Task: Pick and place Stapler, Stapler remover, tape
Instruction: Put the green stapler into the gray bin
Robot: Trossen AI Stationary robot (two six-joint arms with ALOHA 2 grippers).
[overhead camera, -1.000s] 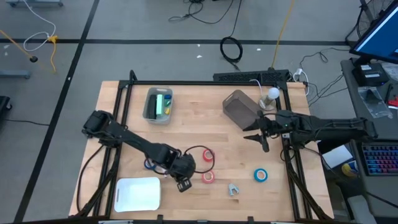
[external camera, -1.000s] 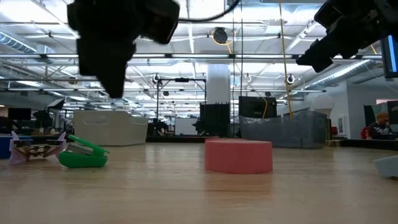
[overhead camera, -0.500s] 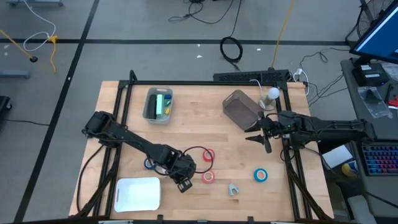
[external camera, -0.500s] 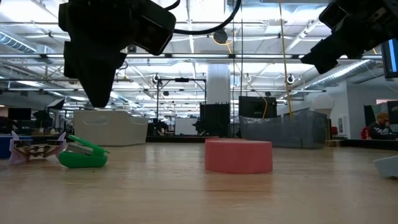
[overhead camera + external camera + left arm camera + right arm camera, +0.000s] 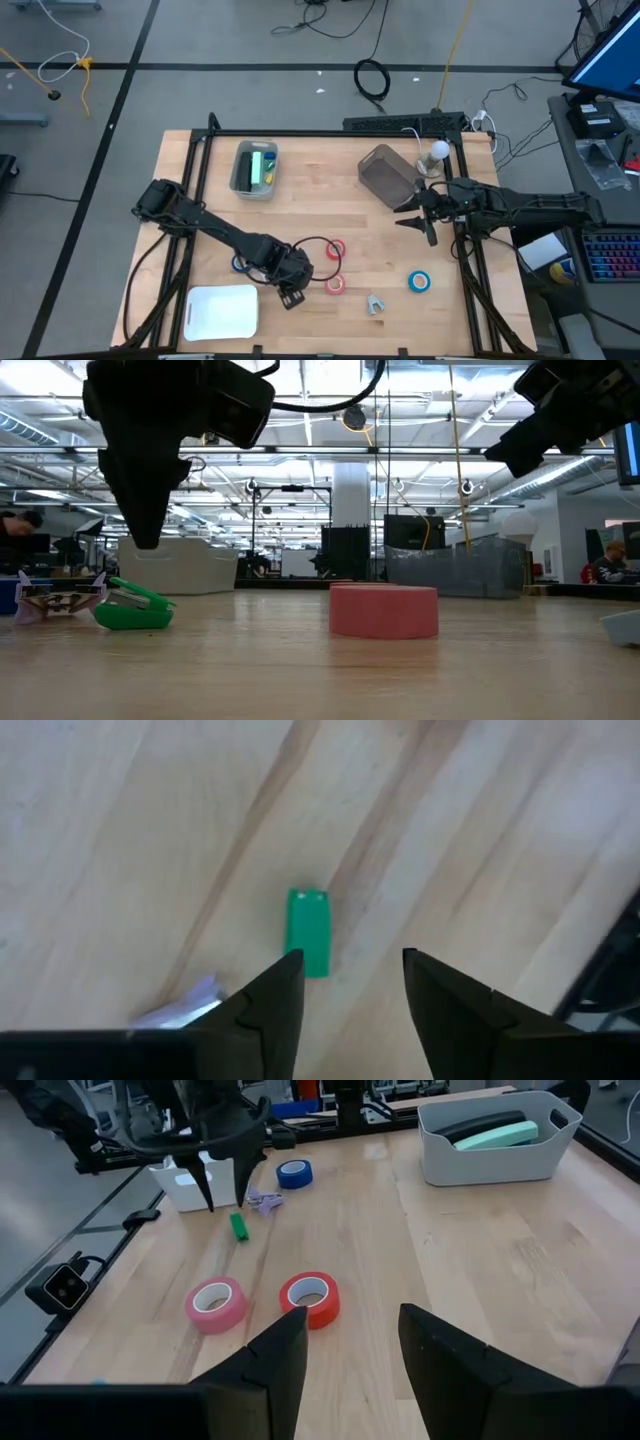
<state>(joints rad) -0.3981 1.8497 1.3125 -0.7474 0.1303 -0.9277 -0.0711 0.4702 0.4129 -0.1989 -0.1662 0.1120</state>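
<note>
Left gripper (image 5: 345,970) open above green stapler (image 5: 308,932).

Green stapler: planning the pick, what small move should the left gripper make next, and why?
Probably shift sideways to centre over the green stapler before descending. The left gripper hangs above it, open and empty, and the stapler lies on the table by one finger rather than midway between them.

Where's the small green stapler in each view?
High: not visible; left gripper hangs there.
Low: small green stapler, far left on the table.
Left wrist: stapler just beyond the open fingertips.
Right wrist: stapler beneath the left gripper, near blue tape.
Landmark: the left gripper above it.
</note>
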